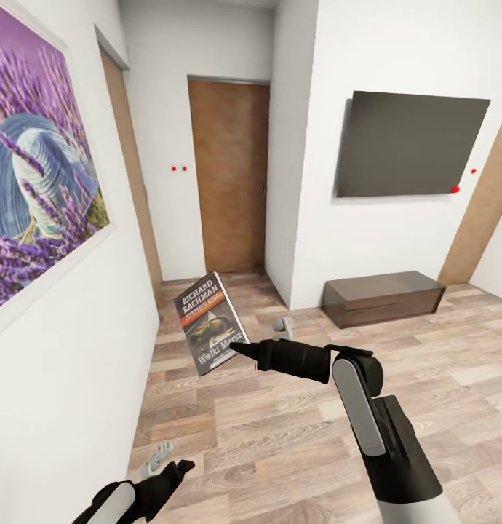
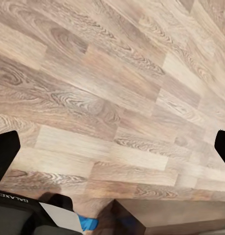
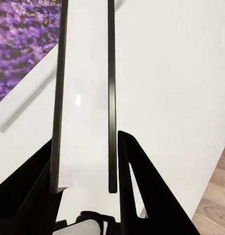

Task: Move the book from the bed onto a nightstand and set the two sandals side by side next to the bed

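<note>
1. The book [image 1: 211, 322] is off the floor, pinched at its lower right corner by my right gripper [image 1: 240, 351]; its dark cover with the white "RICHARD BACHMAN" title and orange band faces the head camera, tilted a little.
2. In the right wrist view I see the book [image 3: 85, 93] edge-on, white pages between two dark cover edges, running away between the two black fingers [image 3: 137, 176], which press on it from either side. So that claw is clamped on the book.
3. My right arm [image 1: 382, 429] reaches from the near right toward the middle of the head view.
4. My left gripper [image 1: 167, 473] hangs low at the near left, above the wood-plank floor [image 1: 295, 437]. In the left wrist view its two black fingertips [image 2: 5, 152] sit at opposite edges of the picture with bare planks between them, so it is spread wide and holding nothing.
5. Just left of the book is a white wall with a purple lavender painting [image 1: 40, 167].
6. Farther off stand a brown door [image 1: 230, 175], a black wall screen [image 1: 409, 144] and, below it, a long low dark cabinet [image 1: 383, 297] on the floor.
</note>
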You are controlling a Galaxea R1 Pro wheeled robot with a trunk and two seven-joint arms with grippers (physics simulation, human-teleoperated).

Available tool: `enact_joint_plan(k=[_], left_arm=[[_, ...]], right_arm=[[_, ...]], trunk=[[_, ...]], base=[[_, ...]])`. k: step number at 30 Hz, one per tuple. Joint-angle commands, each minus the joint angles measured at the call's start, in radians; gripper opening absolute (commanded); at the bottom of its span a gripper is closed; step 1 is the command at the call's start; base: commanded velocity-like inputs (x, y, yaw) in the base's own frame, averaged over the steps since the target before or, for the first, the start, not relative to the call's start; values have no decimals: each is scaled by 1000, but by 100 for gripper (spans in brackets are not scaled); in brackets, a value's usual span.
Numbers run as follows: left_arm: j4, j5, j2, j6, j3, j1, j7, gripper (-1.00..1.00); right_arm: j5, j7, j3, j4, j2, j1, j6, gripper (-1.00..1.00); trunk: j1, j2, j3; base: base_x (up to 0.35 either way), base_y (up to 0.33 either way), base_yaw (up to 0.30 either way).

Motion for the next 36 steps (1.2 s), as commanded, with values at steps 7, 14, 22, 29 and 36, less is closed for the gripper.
enact_joint_plan(k=[7, 14, 22, 29, 36], left_arm=[[-2, 8, 2, 0, -5, -1, 5, 100], [-2, 8, 3, -2, -5, -1, 4, 100], [-2, 9, 3, -3, -5, -1, 3, 100], [-2, 9, 3, -3, -5, -1, 3, 100], [-5, 9, 3, -4, -5, -1, 3, 100]], right_arm=[[0, 9, -10, 0, -2, -2, 5, -100], [0, 8, -50, 0, -14, -3, 5, -100], [0, 6, -62, 1, -16, -2, 5, -100], [1, 5, -66, 0, -17, -2, 5, -100], [1, 5, -93, 0, -17, -2, 5, -100]], trunk=[[1, -2, -2], [1, -2, -2], [1, -2, -2], [1, -2, -2], [1, -2, -2]], base=[[326, 0, -265], [325, 21, -265], [310, 164, -266], [274, 214, -266], [269, 197, -266]])
